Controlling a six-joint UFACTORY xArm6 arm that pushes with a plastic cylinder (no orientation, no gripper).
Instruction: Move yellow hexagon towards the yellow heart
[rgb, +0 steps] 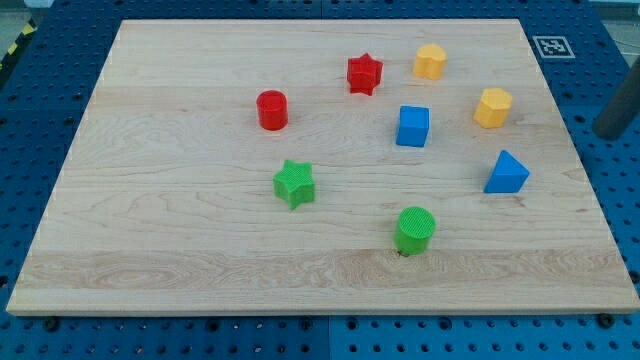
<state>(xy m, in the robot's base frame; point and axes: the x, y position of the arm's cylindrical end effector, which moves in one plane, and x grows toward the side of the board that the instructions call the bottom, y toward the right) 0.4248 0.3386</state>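
The yellow hexagon (493, 107) lies at the board's upper right. The yellow heart (430, 61) lies up and to the left of it, near the view's top; their shapes are hard to make out. My tip (607, 132) shows as a blurred dark rod at the view's right edge. It is off the wooden board, over the blue perforated surface, well to the right of the yellow hexagon and touching no block.
A blue cube (412, 126) sits left of the hexagon, and a blue triangular block (507, 173) below it. A red star (365, 74) and red cylinder (272, 110) lie further left, and a green star (294, 183) and green cylinder (415, 230) lie lower down, left of the hexagon. The wooden board (180, 230) holds them all.
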